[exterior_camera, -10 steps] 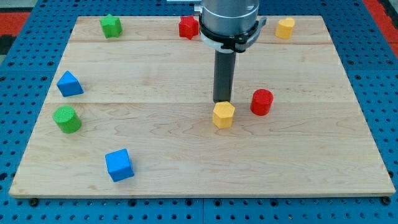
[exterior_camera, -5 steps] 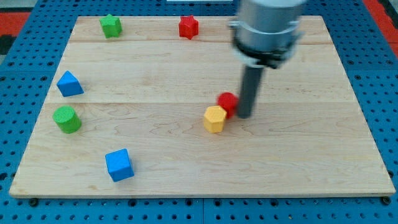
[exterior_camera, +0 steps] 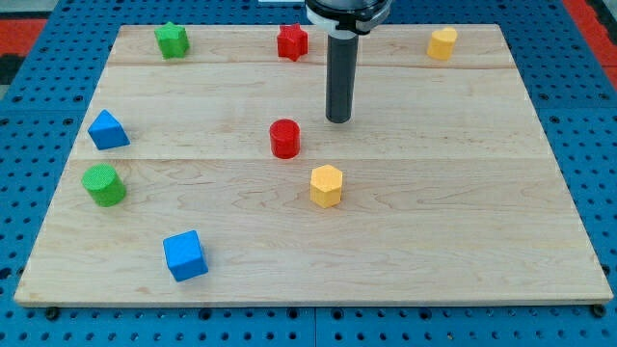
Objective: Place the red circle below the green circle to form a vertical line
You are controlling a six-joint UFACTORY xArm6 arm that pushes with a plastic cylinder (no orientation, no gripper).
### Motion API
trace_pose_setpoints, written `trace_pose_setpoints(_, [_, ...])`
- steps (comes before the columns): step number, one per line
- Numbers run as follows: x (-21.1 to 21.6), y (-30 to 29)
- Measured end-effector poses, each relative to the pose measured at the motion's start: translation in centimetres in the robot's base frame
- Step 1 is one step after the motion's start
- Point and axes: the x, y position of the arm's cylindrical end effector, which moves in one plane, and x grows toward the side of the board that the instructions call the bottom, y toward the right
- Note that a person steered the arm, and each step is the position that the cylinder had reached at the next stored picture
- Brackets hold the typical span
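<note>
The red circle [exterior_camera: 284,139] stands near the middle of the wooden board [exterior_camera: 463,231]. The green circle [exterior_camera: 103,185] stands at the view's left edge of the board, lower than the red circle and far to its left. My tip [exterior_camera: 338,120] rests on the board up and to the right of the red circle, a short gap away and not touching it. A yellow hexagon [exterior_camera: 327,185] stands just below and to the right of the red circle.
A blue triangle [exterior_camera: 107,129] stands above the green circle. A blue cube [exterior_camera: 184,255] stands below and to the right of it. A green star [exterior_camera: 172,40], a red star [exterior_camera: 292,41] and a yellow block [exterior_camera: 442,43] line the top edge.
The red circle has slid left from beside the yellow hexagon's right to up-left of it. The yellow hexagon has shifted slightly left. My tip swung right, then came back to up-right of the red circle.
</note>
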Motion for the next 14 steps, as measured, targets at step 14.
trace_pose_setpoints(14, [10.7,-13.1])
